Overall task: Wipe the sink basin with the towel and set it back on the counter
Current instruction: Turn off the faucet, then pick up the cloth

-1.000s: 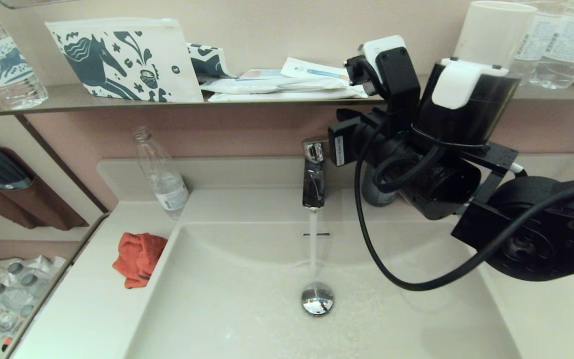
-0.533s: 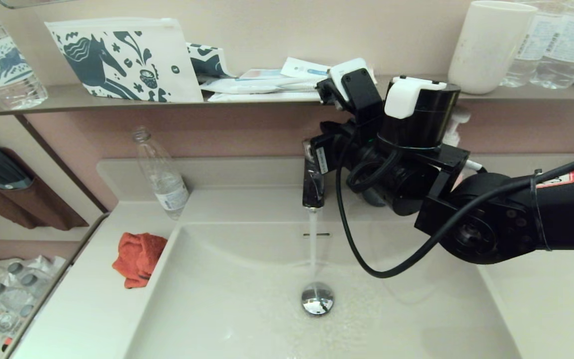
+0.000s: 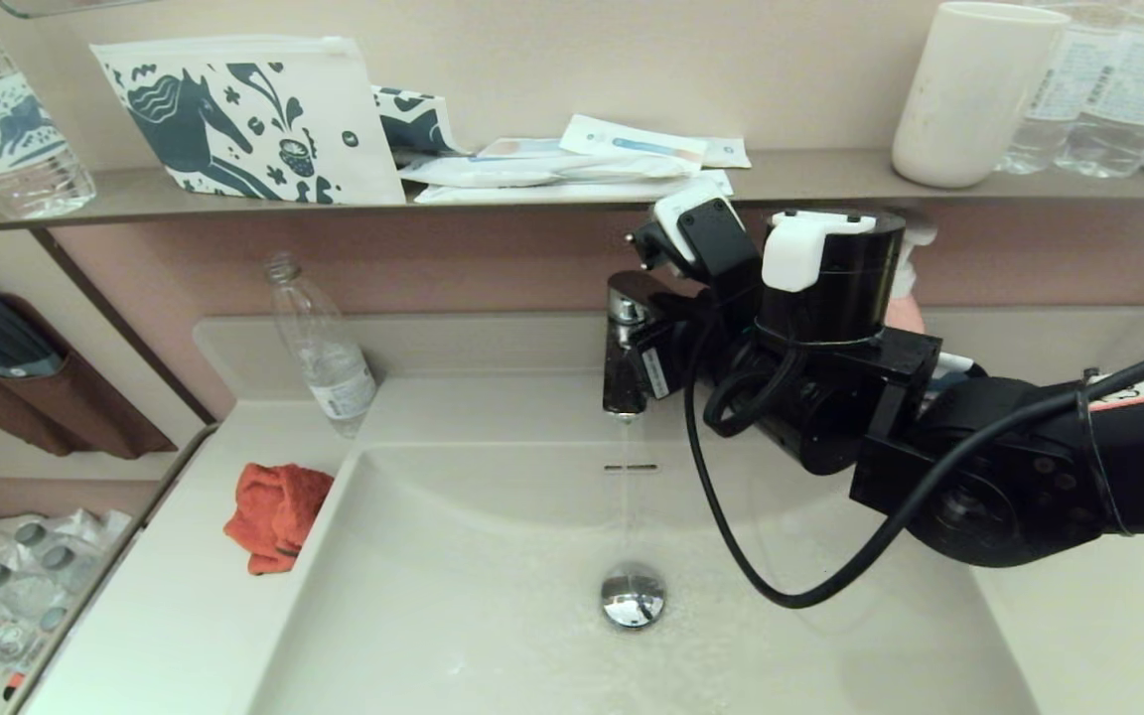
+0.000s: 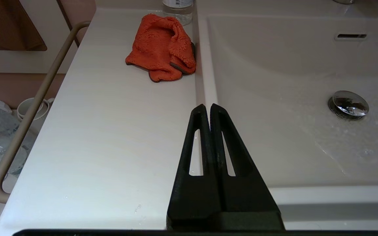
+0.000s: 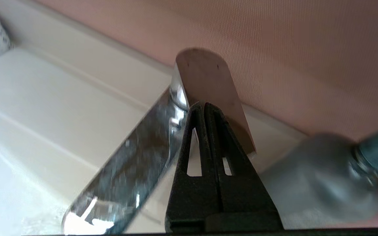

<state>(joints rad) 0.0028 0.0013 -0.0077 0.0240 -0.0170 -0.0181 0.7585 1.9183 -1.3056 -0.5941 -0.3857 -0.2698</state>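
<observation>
Since the earlier head frames, the right arm has been swung from the upper right toward the frame's centre and lowered, and the water stream has thinned to a faint trickle.

Head view: the right end effector (image 3: 649, 359) is hidden behind the black wrist, beside the chrome single-lever tap (image 3: 624, 350). The small orange-red fluffy terry towel (image 3: 275, 513) is seen crumpled on the smooth off-white surface (image 3: 175, 616) at middle left, touching the rim of the glossy off-white rectangular sink basin (image 3: 493, 636). Its long axis runs from upper right to lower left, along the rim. A clear plastic bottle (image 3: 321, 348) stands just behind it.

Left wrist view: the left end effector (image 4: 210, 106) is parked with its fingers pressed together, over the surface near the basin's rim, holding nothing. The towel (image 4: 162, 48) lies ahead in the upper middle, its dark grey edge turned toward the basin, its length angled toward the lower right.

Right wrist view: the right end effector (image 5: 204, 105) is pressed together, tips against the flat tap lever (image 5: 210, 88).

Judged risks: the closed tips could slip off the smooth lever if pushed obliquely, leaving water running; a later reach for the towel could topple the nearby bottle; the wet basin could soak the towel.
</observation>
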